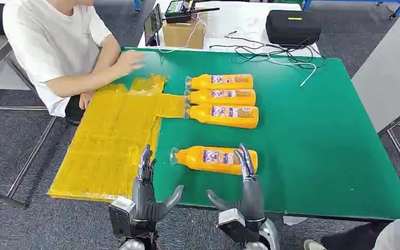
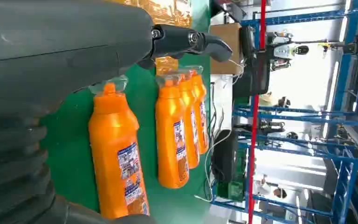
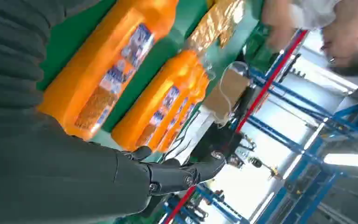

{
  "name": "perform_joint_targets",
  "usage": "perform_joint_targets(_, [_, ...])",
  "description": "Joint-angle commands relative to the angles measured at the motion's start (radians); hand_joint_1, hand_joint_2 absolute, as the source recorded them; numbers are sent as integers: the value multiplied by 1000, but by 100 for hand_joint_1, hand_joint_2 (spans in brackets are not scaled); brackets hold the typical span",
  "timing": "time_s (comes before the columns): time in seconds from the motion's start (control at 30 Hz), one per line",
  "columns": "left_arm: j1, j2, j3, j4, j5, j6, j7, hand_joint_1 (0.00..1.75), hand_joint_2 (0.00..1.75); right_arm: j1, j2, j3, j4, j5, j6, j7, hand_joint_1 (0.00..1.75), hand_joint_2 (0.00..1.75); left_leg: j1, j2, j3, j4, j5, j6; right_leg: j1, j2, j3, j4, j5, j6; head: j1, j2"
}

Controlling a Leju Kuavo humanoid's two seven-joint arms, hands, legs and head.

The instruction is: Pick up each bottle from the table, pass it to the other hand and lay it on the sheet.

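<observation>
Two hands hover at the near edge of the green table (image 1: 317,156), fingers spread, thumbs turned toward each other, holding nothing. The left hand (image 1: 148,195) sits beside the yellow sheet's (image 1: 109,140) near corner. The right hand (image 1: 245,195) reaches its fingertips (image 1: 246,159) over the base end of the nearest bottle (image 1: 213,159), which lies on its side just ahead. Farther beyond, three more bottles (image 1: 221,99) lie side by side, caps toward the sheet. Past the sheet, a person's hand (image 1: 130,61) moves above the table.
</observation>
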Motion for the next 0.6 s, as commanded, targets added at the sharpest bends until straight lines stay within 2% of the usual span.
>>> perform_joint_targets(0.03, [-19, 20, -24, 35, -8, -1, 11, 0, 175, -130, -39, -78, 137, 82, 3, 62, 0, 175, 0, 2, 3, -1, 0, -1, 0, 2, 3, -2, 0, -1, 0, 0])
perform_joint_targets(0.23, [-31, 13, -7, 60, -7, -2, 11, 0, 175, -160, -60, -118, 144, 106, 6, 92, 0, 175, 0, 0, 3, -2, 0, 0, 1, 0, 3, -2, 0, -1, 0, 0])
perform_joint_targets(0.33, [-49, 2, 8, 100, -69, 75, 6, 0, 175, -194, -91, -118, 184, 157, 40, 146, 0, 175, 0, 0, 2, -1, 0, 0, 0, 0, 2, -1, 0, -1, 0, 0])
perform_joint_targets(0.43, [-62, -2, 16, 123, -80, 80, 4, 0, 175, -215, -99, -123, 216, 158, 54, 149, 0, 175, 0, 0, 4, -2, 0, 0, 0, 0, 4, -2, 0, -1, 0, 0])
perform_joint_targets(0.53, [-80, -20, 29, 153, -118, 82, 1, 0, 175, -283, -127, -90, 339, 300, 56, 208, 0, 175, 0, 1, 4, -2, 0, -1, 0, 0, 4, -2, 1, -1, 0, 0])
perform_joint_targets(0.6, [-81, -23, 22, 153, -125, 63, 6, 0, 175, -317, -142, -78, 391, 335, 77, 224, 0, 175, 0, 2, 4, -1, 0, -1, 1, 1, 4, -2, 1, -1, 0, 0])
